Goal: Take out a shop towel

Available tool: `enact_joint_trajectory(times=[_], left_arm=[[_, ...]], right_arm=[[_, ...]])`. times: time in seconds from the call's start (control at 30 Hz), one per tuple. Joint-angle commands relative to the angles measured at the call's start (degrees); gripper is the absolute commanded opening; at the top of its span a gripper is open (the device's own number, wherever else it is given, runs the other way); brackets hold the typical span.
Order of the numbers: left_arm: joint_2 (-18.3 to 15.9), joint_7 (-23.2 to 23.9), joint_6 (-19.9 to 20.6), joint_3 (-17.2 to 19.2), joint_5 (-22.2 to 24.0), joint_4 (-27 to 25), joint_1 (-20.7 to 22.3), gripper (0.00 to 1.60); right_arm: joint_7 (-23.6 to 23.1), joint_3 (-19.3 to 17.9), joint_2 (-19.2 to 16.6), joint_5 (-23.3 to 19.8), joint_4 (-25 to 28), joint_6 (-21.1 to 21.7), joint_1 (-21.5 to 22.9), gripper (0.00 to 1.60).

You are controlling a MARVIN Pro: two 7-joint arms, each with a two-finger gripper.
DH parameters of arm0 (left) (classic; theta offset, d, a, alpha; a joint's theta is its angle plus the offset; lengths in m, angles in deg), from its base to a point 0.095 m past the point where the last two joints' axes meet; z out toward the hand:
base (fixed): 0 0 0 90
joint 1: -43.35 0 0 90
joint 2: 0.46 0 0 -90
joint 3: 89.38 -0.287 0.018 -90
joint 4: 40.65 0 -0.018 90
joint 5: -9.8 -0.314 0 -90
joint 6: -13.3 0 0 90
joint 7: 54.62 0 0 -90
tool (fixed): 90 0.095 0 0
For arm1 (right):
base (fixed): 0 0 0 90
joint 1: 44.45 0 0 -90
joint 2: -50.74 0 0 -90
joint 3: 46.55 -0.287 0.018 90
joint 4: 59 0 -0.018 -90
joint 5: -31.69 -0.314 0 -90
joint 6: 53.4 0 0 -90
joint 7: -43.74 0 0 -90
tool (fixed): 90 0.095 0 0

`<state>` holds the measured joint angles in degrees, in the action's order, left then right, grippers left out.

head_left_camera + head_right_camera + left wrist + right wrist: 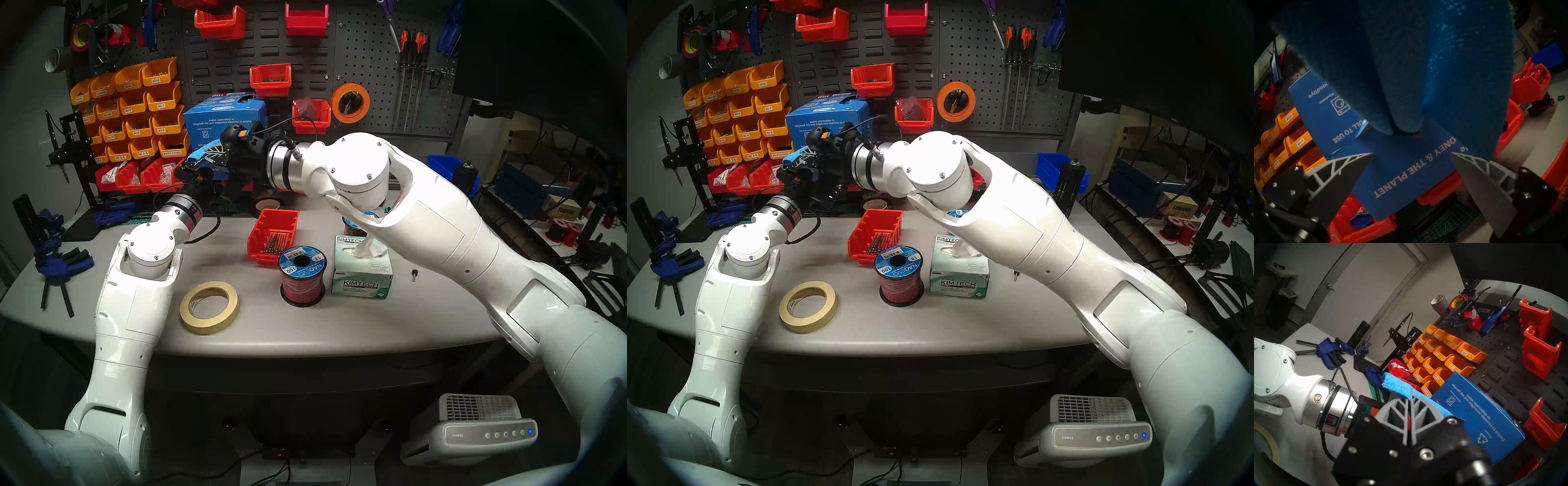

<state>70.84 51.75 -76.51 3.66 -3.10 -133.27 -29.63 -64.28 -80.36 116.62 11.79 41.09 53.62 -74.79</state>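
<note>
R: our right gripper (1409,400) pinches the shop towel (1398,387) | towel's tail in the blue carton (1407,169) slot | L: our left gripper (1412,154) spread, empty

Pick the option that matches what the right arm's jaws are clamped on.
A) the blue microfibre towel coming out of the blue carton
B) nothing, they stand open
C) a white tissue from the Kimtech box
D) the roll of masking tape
A: in the right wrist view the right gripper is shut on the blue towel, which trails back to the blue carton.
</note>
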Motion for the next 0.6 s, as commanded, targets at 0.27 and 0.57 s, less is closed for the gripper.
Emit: enact_joint_trajectory(times=[0.27, 0.57], left_arm=[[-0.2, -0.1, -0.6, -0.5, 0.5, -1.2, 3.0, 1.60], [-0.5, -0.4, -0.6, -0.8, 0.7, -1.3, 2.9, 1.60]], right_arm=[[4.7, -6.4, -11.3, -0.9, 12.9, 3.4, -4.5, 0.00], [6.7, -9.1, -15.1, -1.7, 18.8, 4.7, -6.8, 0.00]])
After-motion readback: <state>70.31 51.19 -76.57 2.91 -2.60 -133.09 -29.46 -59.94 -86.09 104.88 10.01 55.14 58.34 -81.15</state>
